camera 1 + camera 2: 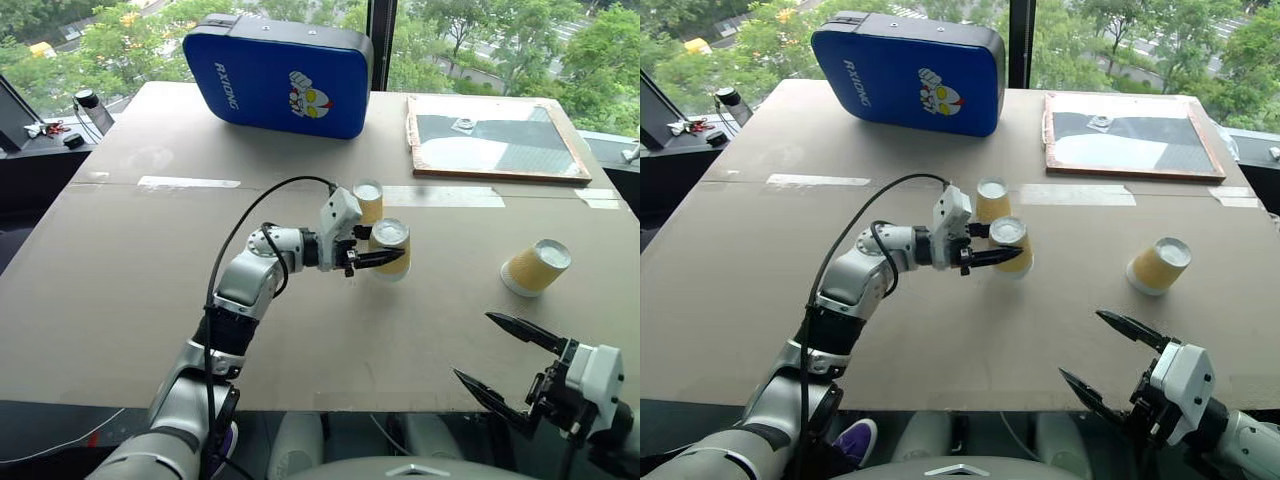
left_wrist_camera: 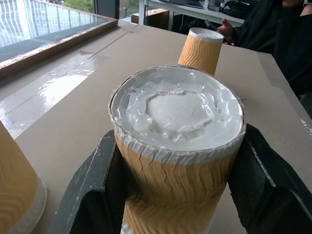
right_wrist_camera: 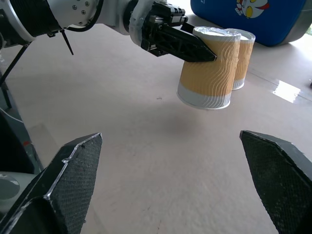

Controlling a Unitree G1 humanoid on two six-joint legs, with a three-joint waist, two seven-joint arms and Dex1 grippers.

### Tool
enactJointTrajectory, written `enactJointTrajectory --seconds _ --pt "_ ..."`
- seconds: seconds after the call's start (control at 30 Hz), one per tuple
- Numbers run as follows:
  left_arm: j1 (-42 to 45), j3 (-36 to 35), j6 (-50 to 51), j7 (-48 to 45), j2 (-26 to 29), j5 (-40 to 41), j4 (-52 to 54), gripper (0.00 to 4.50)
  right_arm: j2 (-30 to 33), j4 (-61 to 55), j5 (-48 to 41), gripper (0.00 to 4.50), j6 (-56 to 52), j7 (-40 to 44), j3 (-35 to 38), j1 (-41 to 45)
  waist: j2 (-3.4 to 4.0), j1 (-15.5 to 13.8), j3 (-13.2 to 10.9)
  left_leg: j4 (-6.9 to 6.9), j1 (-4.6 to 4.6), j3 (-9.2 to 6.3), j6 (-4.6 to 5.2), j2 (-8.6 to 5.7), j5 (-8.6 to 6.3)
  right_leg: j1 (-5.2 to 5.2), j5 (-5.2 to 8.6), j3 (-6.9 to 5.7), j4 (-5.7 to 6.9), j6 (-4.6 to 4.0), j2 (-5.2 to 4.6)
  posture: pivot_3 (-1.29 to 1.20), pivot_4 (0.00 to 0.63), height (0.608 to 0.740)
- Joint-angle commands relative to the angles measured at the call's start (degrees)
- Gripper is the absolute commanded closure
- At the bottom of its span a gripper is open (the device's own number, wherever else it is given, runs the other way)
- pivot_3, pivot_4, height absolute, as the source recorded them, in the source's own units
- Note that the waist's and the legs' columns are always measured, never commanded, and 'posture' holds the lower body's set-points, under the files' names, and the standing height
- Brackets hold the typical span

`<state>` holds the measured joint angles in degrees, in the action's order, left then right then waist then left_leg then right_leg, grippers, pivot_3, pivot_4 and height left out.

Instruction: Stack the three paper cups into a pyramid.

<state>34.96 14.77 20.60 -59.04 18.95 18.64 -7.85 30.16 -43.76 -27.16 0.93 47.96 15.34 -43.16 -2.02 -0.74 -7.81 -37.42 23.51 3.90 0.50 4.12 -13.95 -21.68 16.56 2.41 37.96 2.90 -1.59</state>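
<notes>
White letters reading "RXIONG", as far as they can be made out, run along the left face of the blue case [image 1: 275,75] at the upper left of the frame.

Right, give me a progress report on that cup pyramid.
Done: one cup stands upside down on the table. In hand: the left claw is shut on a second cup, held just above the table beside the first. Left: the third cup sits apart to the right; the right claw is open.
</notes>
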Motion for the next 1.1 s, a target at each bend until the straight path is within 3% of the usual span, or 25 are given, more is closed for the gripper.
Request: enactJointTrajectory --seconds 0.03,0.27,0.57,0.73,0.9,1.1 --pt "0.6 1.7 -3.2 -0.7 -0.8 -2.3 -0.3 2.23 -1.6 0.3 0.7 0.00 3.1 -0.5 2.0 -2.0 0.01 0.0 0.0 0.00 0.00 0.00 0.00 0.00 0.00 0.00 0.00 0.00 0.00 0.00 0.00 0.00 0.150 0.740" --pt "-0.9 4.4 -7.0 -1.6 0.0 -6.4 -0.2 2.23 -4.4 3.9 1.0 0.00 6.6 -0.1 3.4 -5.0 0.05 0.0 0.0 0.00 0.03 -0.03 0.00 0.00 0.00 0.00 0.00 -0.03 -0.01 -0.01 -0.01 0.00 0.150 0.740" --pt "-3.4 2.6 -4.1 -1.8 2.1 -5.3 3.6 2.23 -4.4 4.0 0.7 0.00 7.4 -0.6 3.2 -5.3 0.09 -0.1 0.0 0.00 0.02 -0.07 0.00 0.01 0.00 0.00 0.01 -0.06 0.00 -0.02 -0.01 0.00 0.150 0.740" --pt "-3.6 0.1 -1.6 -0.3 1.3 -3.0 4.6 0.04 -3.6 4.2 0.4 0.00 6.6 -0.6 2.7 -3.7 0.09 -0.1 0.0 -0.01 0.03 -0.07 0.00 0.01 0.00 0.00 0.01 -0.07 0.00 -0.01 -0.03 0.00 0.150 0.740" --pt "-5.1 -3.8 1.9 0.2 3.0 0.4 9.8 0.01 -3.0 4.3 -1.1 0.00 5.7 -0.8 2.9 -1.8 0.10 -0.1 0.0 -0.01 0.05 -0.10 0.00 0.01 0.00 0.00 0.01 -0.09 0.00 -0.01 -0.02 0.00 0.150 0.740" --pt "-5.9 -15.1 12.5 2.1 8.2 11.5 16.6 0.01 -3.9 3.0 -2.8 0.00 5.0 -2.5 2.1 0.5 0.20 0.0 0.0 -0.01 0.03 -0.15 0.00 0.06 0.00 0.00 0.01 -0.13 0.03 -0.02 0.00 0.00 0.150 0.740"
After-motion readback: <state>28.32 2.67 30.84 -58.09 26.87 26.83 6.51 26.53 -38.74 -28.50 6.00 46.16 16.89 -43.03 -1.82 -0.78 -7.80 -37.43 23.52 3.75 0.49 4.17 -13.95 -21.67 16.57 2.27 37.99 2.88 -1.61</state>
